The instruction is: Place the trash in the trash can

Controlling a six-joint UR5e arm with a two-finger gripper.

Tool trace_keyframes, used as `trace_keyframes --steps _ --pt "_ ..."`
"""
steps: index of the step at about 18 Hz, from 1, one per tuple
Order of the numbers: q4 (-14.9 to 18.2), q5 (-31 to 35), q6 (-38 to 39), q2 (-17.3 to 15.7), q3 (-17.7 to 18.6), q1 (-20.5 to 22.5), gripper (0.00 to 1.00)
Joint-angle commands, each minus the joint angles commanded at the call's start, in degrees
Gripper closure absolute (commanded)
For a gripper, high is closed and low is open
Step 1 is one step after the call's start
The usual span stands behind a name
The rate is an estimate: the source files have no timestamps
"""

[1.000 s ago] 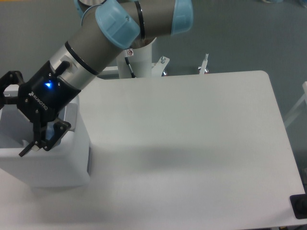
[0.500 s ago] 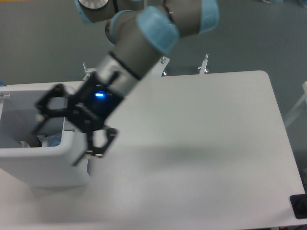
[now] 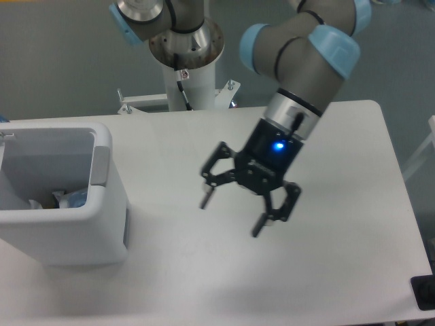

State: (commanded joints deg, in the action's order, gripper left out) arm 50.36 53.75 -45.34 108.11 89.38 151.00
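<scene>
The arm is extended from its base at the rear and angled down over the middle of the worktop (image 3: 340, 176), with the end effector (image 3: 232, 212) spread wide and nothing held between its fingers. The trash (image 3: 64, 199) is seen inside the trash can (image 3: 102, 204) at the left edge, well apart from the end effector.

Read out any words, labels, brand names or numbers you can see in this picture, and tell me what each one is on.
No text can be read in this view.
The tool has a blue light on its black body, but no lettering is legible there.
The trash inside the trash can: any label is too small and hidden to read.
The table bears no markings.
</scene>
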Motion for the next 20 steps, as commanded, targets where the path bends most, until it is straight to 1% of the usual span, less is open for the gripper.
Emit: trace_keyframes --steps 2,4,6,7,8,10,12,14,17,20 --pt "0.17 6.43 -2.29 -0.09 -0.09 -0.09 0.0" --pt "0.35 10.66 -4.05 -0.18 -0.09 -0.18 0.0" --pt "0.53 14.87 -4.32 -0.18 -0.17 -0.26 0.0" --pt "0.79 18.81 -4.32 -0.26 -0.17 -0.35 0.0" --pt "1.14 23.03 -4.67 -0.18 -0.26 -0.7 0.0" --pt "2.37 28.14 -5.63 0.79 -1.14 -2.8 0.0" --pt "2.55 29.39 -7.03 1.4 -2.1 -2.99 0.0" --pt "4.03 29.66 -10.02 1.41 -2.28 -3.08 0.0" --pt "5.97 30.01 -10.47 1.32 -2.11 -3.52 0.0" --pt "6.06 32.12 -10.47 1.58 -1.84 -4.74 0.0"
